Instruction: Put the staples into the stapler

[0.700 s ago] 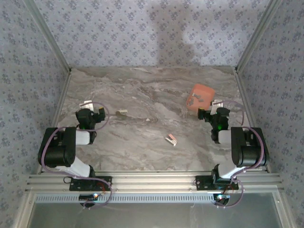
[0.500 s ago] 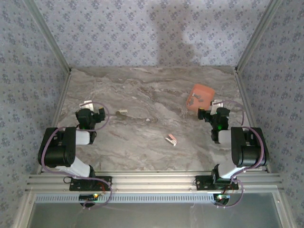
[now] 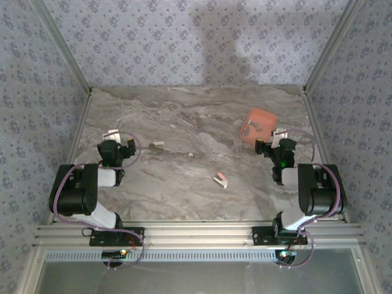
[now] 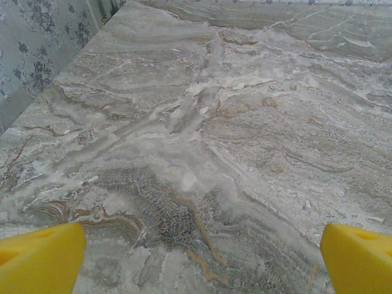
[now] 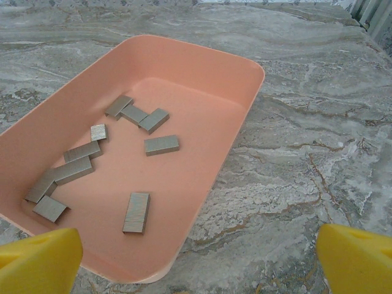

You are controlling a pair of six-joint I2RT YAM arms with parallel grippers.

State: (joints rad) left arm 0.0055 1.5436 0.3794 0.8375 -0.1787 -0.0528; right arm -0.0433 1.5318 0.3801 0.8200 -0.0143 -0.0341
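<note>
Start of the job, by my reading: nothing is picked up, and both arms sit folded at the bottom of the top view. Nearest lies the stapler [image 3: 220, 179], pink over white, on the marble table [image 3: 184, 202] just right of centre, well apart from either arm. Farther up at the left, the left gripper [image 3: 120, 140] hangs with jaws wide apart and nothing between them; its own camera has the yellow fingertips [image 4: 40, 257] in the bottom corners over bare marble. The right gripper [image 3: 270, 139], at the right, is spread just as wide and empty. A small whitish piece [image 3: 157, 145] lies left of centre. Farthest, at the upper right, the salmon tray [image 3: 263, 114] holds loose strips of staples [image 5: 162, 144], directly ahead of the right gripper. Next move, I judge: one arm reaches for a strip in the tray and the other goes to the stapler, which likely needs opening first
</note>
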